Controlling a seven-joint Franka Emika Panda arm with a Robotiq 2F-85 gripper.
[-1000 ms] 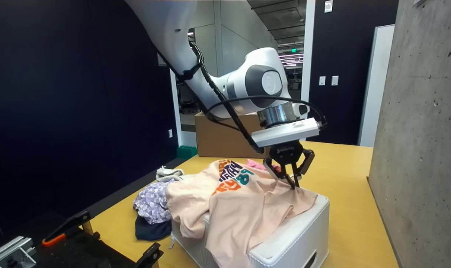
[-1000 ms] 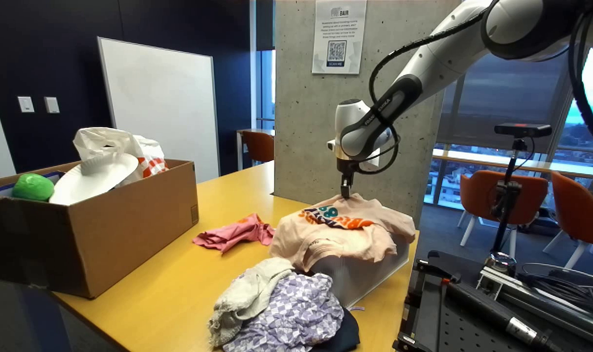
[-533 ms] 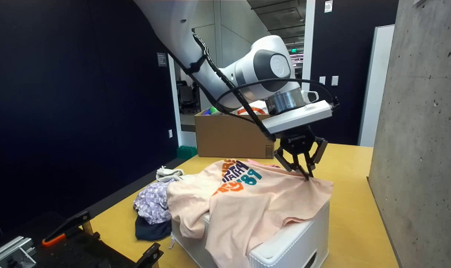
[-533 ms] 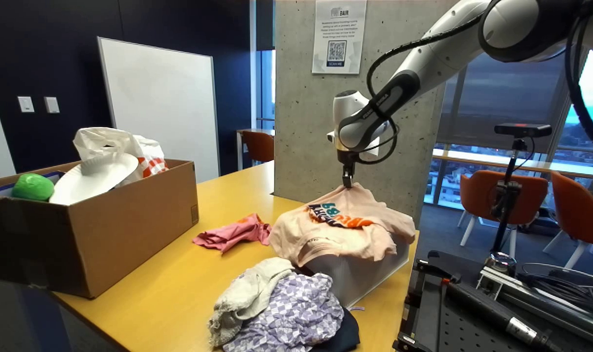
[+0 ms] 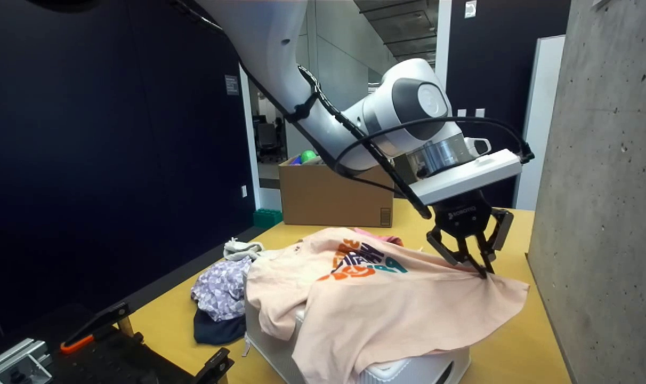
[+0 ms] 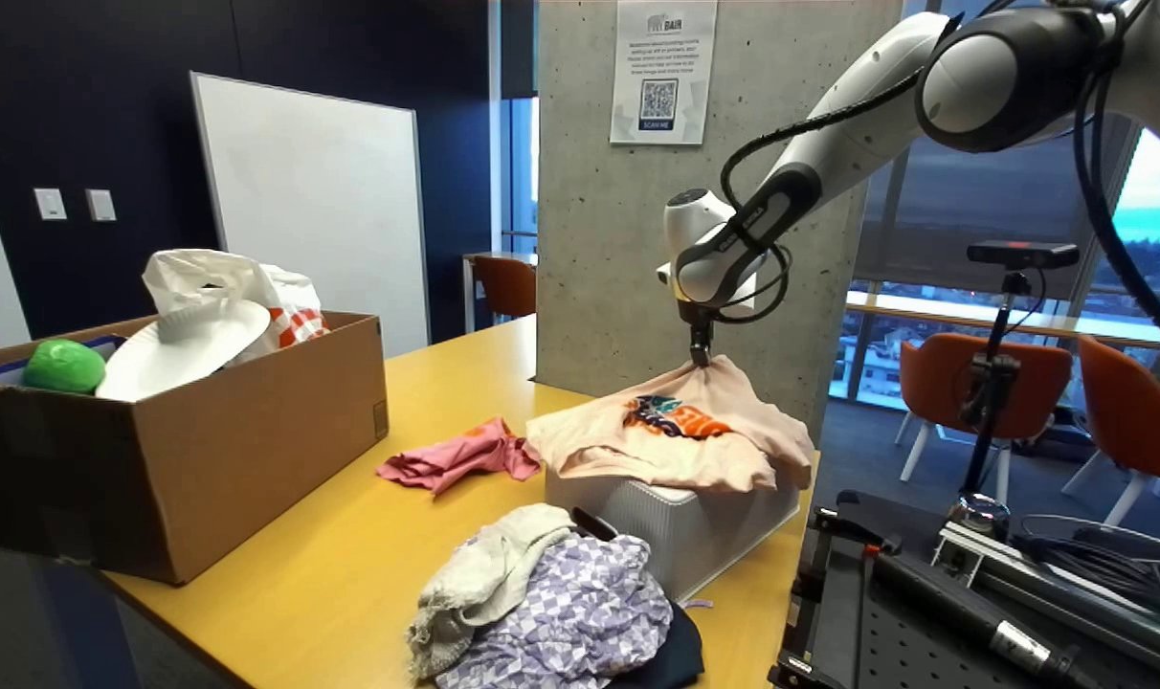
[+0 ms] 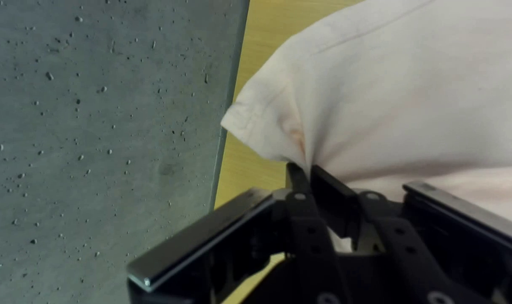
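Note:
A peach T-shirt [image 5: 397,304] with a colourful printed design lies draped over a white box [image 6: 676,536]. My gripper [image 5: 485,273] is shut on the shirt near its hem, which it holds raised past the box's end. In the wrist view the fabric [image 7: 408,97] gathers into a pleat between the fingertips of the gripper [image 7: 309,171], and a loose corner sticks out to the left. The shirt slopes up to the gripper [image 6: 701,361] in an exterior view. Much of the box's top is hidden beneath it.
A concrete pillar [image 5: 600,186] rises close beside the gripper. Purple checkered cloth [image 6: 566,612], grey cloth [image 6: 494,565] and dark cloth [image 6: 671,651] lie heaped by the box. A pink cloth [image 6: 460,457] and a filled cardboard box [image 6: 264,459] stand on the yellow table [image 6: 350,545].
The gripper first rose, then travelled toward the pillar and came down somewhat, drawing the shirt's hem out beyond the box. The neck end slid up, baring a dark slot in the box.

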